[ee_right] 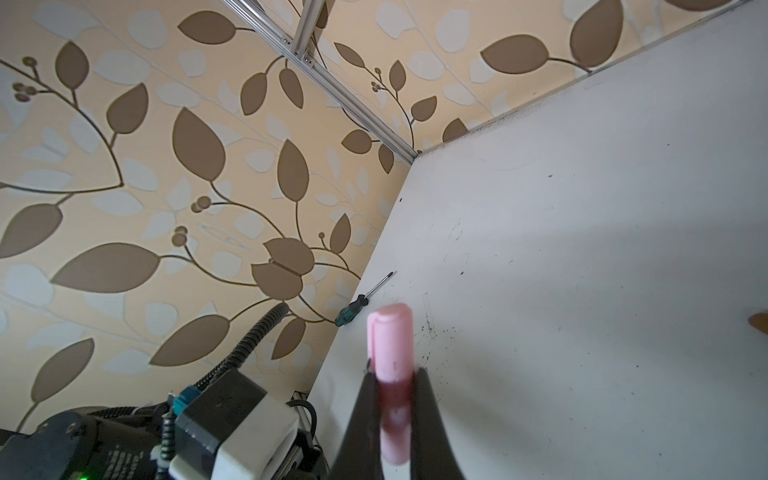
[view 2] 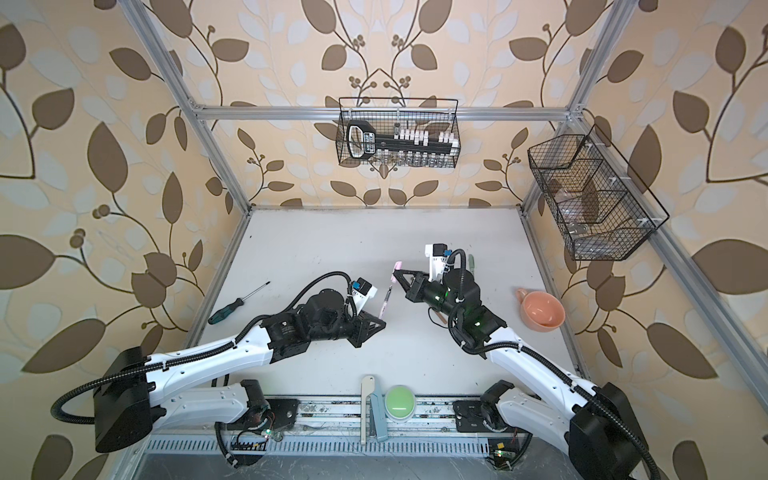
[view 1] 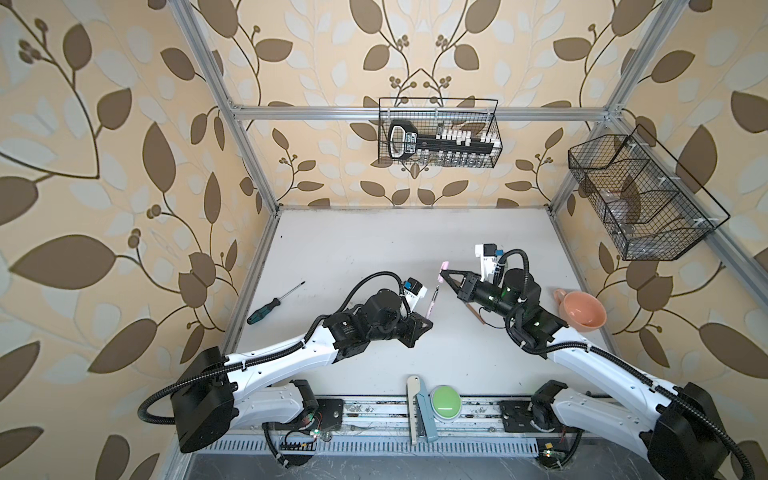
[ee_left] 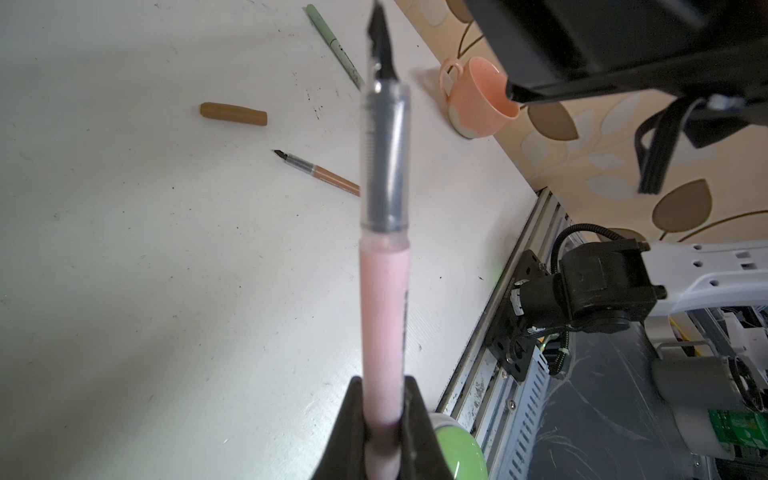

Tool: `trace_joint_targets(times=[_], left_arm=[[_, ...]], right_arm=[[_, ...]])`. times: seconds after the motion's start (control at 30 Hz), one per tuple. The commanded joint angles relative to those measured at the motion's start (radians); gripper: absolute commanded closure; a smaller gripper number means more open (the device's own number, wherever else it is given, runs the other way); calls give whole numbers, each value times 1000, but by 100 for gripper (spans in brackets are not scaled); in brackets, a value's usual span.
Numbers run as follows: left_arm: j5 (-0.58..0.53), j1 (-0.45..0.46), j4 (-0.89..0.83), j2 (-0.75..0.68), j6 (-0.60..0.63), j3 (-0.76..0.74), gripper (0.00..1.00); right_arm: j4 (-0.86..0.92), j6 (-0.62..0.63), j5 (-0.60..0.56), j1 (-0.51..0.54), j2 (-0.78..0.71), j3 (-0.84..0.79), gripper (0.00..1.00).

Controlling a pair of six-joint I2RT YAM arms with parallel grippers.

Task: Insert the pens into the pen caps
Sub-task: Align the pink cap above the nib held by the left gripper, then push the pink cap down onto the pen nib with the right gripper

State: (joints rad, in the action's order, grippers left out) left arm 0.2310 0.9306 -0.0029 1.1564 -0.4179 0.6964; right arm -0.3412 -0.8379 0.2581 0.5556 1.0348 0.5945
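The left claw [ee_left: 384, 388] grips the pink pen [ee_left: 384, 299], its dark tip aimed at the pink cap [ee_right: 390, 332] pinched in the right claw [ee_right: 395, 376], just beyond, apart.

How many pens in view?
3. Pink pen held in the left claw; brown pen on the table, partly under the right arm; green pen on the table farther back, behind that arm. Arms could hide more.

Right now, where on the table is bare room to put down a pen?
Free: the far strip of the table along the back wall, and the near middle beyond the green button. Crowded: the centre, where the left end effector and right end effector stand close, and the right side around the brown pen and cup.
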Motion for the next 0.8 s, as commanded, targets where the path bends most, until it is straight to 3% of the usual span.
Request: trace_joint_targets(times=[0.0, 0.77], left_arm=[[1, 7, 44, -19, 24, -7, 97], [-1, 8, 32, -29, 31, 3, 97]], right_arm=[[-22, -15, -12, 6, -23, -21, 96], [-25, -7, -3, 29, 1, -35, 98]])
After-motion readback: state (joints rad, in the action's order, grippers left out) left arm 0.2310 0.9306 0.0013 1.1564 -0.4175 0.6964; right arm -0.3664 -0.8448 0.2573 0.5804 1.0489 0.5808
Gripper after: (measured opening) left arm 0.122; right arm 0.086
